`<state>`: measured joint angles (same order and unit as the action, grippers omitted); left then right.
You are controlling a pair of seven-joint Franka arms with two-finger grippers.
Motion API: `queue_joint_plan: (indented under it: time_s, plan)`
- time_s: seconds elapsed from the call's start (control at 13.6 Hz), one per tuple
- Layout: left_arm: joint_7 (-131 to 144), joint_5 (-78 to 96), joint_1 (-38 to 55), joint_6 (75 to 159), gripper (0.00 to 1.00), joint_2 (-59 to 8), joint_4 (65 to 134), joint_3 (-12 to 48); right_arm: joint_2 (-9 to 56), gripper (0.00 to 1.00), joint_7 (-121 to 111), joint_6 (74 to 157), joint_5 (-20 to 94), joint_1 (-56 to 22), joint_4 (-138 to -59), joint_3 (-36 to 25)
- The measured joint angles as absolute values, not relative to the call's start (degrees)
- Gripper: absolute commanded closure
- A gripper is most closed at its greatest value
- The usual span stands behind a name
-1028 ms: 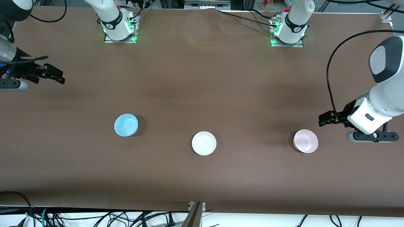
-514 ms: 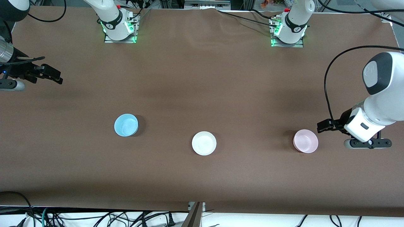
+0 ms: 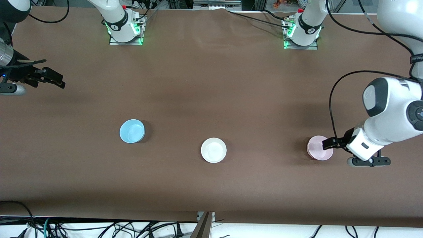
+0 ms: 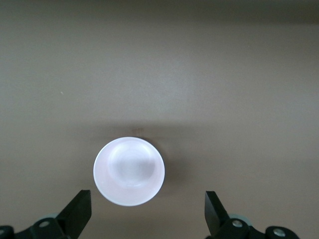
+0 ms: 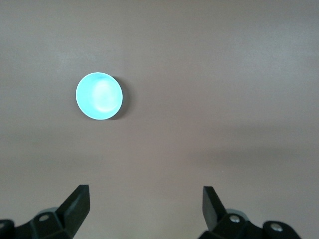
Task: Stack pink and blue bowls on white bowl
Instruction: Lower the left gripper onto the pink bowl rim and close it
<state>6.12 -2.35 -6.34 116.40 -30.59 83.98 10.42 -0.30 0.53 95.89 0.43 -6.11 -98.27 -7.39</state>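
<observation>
Three bowls sit apart in a loose row along the middle of the brown table [image 3: 211,82], all upright. The white bowl [image 3: 213,150] is at the centre. The blue bowl [image 3: 132,131] lies toward the right arm's end, the pink bowl [image 3: 319,148] toward the left arm's end. The left gripper [image 3: 327,143] hangs over the pink bowl's rim, fingers [image 4: 79,211] spread wide and holding nothing. The right gripper [image 3: 59,81] waits over the table's edge at the right arm's end, its fingers [image 5: 77,204] also spread, the blue bowl well apart from it.
</observation>
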Motion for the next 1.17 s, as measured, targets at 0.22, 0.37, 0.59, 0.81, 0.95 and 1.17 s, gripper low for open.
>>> queue_joint_plan:
  time_s: [0.22, 0.37, 0.59, 0.81, 0.95, 1.17]
  plan:
    - [6.1, -2.4, -6.3, 119.4, 0.0, -31.3, 86.0, 10.4, -0.3, 0.0, 0.5, 95.9, 0.4, -6.1, -98.3, -7.4]
    - [6.1, -2.3, -6.4, 120.7, 0.0, -31.8, 87.0, 10.4, -0.3, 0.0, 0.5, 95.9, 0.4, -6.1, -98.3, -7.4]
    - [6.1, -2.4, -6.7, 123.8, 0.0, -32.3, 89.7, 10.4, -0.3, 0.0, 0.5, 95.9, 0.4, -6.1, -98.3, -7.4]
    - [6.1, -2.4, -6.8, 127.1, 0.0, -32.5, 92.5, 10.4, -0.3, 0.0, 0.5, 95.9, 0.4, -6.1, -98.3, -7.4]
    - [6.1, -2.4, -6.8, 129.0, 0.0, -32.6, 94.0, 10.4, -0.3, 0.0, 0.5, 95.9, 0.4, -6.1, -98.3, -7.5]
    - [6.1, -2.4, -6.8, 133.3, 0.0, -32.7, 97.5, 10.4, -0.3, 0.0, 0.5, 96.0, 0.4, -6.1, -98.3, -7.8]
